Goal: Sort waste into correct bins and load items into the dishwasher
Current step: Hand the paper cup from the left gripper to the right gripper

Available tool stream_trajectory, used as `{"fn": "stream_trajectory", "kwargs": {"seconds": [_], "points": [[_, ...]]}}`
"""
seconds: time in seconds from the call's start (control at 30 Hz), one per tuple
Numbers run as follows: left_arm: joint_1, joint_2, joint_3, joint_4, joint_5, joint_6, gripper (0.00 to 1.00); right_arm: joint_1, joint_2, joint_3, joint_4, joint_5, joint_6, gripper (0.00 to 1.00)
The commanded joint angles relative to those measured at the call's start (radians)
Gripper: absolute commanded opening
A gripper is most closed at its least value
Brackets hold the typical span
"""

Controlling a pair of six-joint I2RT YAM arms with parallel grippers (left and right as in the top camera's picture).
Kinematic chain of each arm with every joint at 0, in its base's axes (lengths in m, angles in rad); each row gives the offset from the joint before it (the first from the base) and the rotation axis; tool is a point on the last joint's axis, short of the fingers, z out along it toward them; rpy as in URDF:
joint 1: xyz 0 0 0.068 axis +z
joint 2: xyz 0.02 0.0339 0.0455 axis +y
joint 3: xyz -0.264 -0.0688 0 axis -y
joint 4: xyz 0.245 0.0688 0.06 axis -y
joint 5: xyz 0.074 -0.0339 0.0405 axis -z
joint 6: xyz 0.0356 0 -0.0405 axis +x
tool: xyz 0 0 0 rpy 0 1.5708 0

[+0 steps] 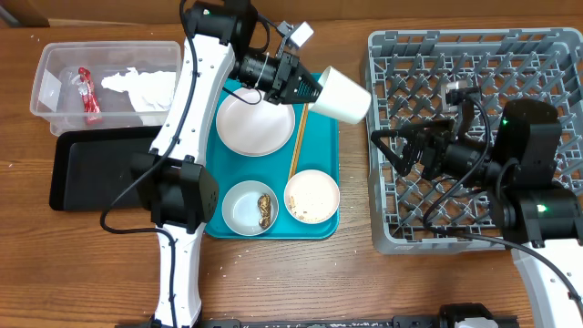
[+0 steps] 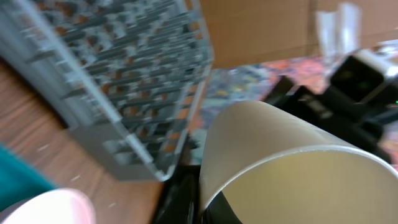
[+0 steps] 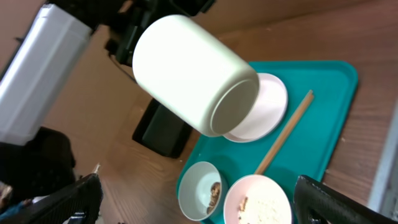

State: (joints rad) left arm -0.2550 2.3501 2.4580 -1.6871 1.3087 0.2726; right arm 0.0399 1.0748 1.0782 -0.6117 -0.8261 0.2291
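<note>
The left tool (image 1: 310,91) is clamped on the mouth end of the small white cup (image 1: 344,96). It holds the cup on its side in the air, with the base pointing toward the right edge of the counter (image 1: 273,282). The cup hangs over the right rim of the teal tray (image 1: 321,146), in the gap between that tray and the grey dish rack (image 1: 455,38). The right tool (image 1: 383,153) has its fingers spread wide apart and holds nothing. It sits over the left part of the dish rack and faces the cup. The dish rack occupies the right side of the counter, up to the far edge. On the teal tray at mid-counter, the round white plate (image 1: 255,121) lies toward the far edge. A wooden chopstick (image 1: 298,144) lies just beside the plate on its right. A small bowl with brown food scraps (image 1: 252,207) and a small bowl with rice grains (image 1: 312,195) stand side by side toward the near edge. The clear plastic tub (image 1: 109,47) stands at the far left corner and contains the crumpled red wrapper (image 1: 87,94) and the white paper napkin (image 1: 141,88). The black tray (image 1: 86,173) lies along the left edge, just on the near side of the tub.
</note>
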Motion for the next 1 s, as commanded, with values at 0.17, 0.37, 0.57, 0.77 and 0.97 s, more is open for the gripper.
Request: {"fn": "stream_trajectory", "kwargs": {"seconds": [0.17, 0.37, 0.57, 0.77, 0.97], "points": [[-0.035, -0.008, 0.0, -0.003, 0.238, -0.051, 0.04, -0.001, 0.056, 0.021, 0.151, -0.124, -0.024, 1.0], [-0.069, -0.008, 0.0, -0.003, 0.266, -0.09, 0.04, -0.001, 0.129, 0.021, 0.321, -0.198, -0.024, 0.99], [-0.081, -0.008, 0.0, -0.003, 0.259, -0.094, 0.04, -0.002, 0.2, 0.021, 0.42, -0.254, -0.024, 0.93], [-0.081, -0.008, 0.0, -0.003, 0.248, -0.094, 0.04, -0.003, 0.21, 0.021, 0.502, -0.297, -0.02, 0.89], [-0.081, -0.008, 0.0, -0.003, 0.247, -0.094, 0.04, -0.015, 0.211, 0.021, 0.539, -0.358, -0.016, 0.81]]}}
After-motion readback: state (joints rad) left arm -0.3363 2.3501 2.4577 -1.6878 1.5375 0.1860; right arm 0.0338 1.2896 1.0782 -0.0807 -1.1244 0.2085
